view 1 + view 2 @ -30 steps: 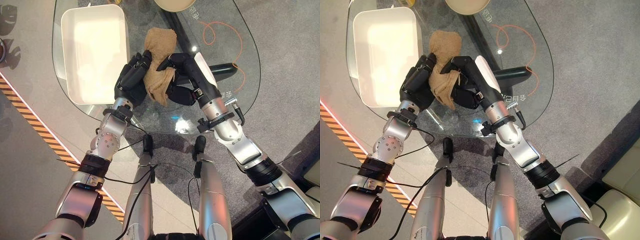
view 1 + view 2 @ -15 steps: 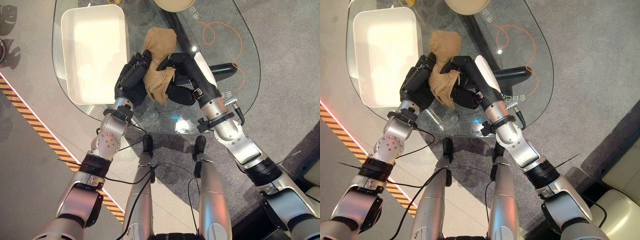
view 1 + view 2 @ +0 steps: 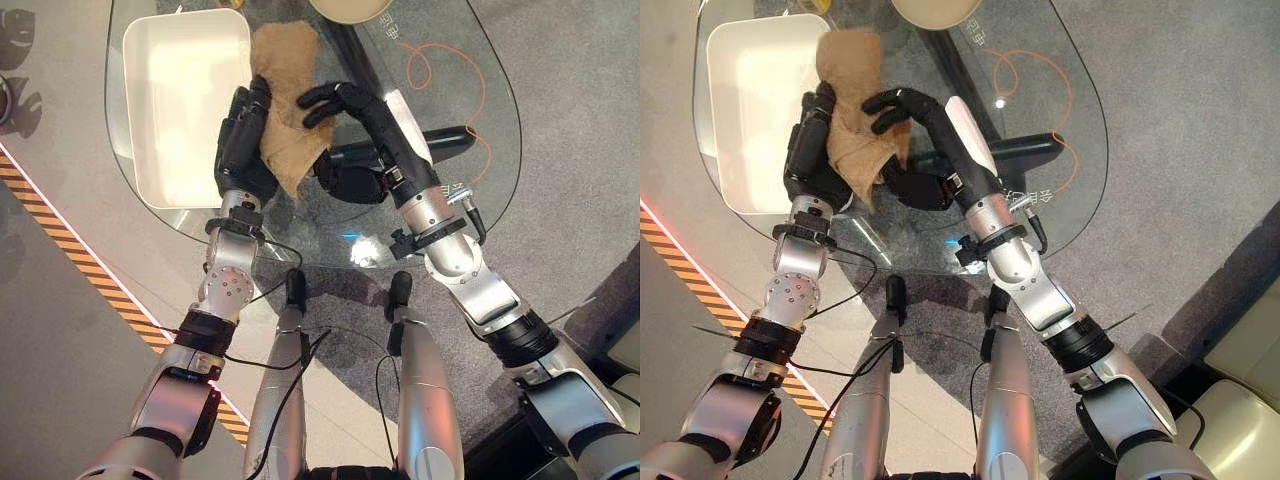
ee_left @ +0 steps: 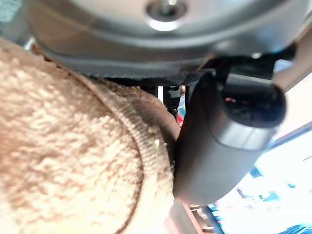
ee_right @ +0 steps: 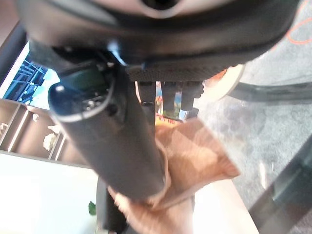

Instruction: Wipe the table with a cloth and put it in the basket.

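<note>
A tan cloth hangs over the glass table, right beside the white basket. My left hand grips the cloth's left edge, and its thumb presses against the fuzzy cloth. From the right, my right hand reaches in with its fingers stretched out, the tips resting on the cloth's right side. Past the right thumb the cloth shows as a loose fold.
The basket fills the table's left part. A round beige object lies at the far edge. An orange cable and a black table leg show through the glass. Striped tape marks the floor on the left.
My left hand has carried the cloth farther away and left, toward the basket. The right hand's fingers have straightened off their grip, and the cloth hangs more spread out.
</note>
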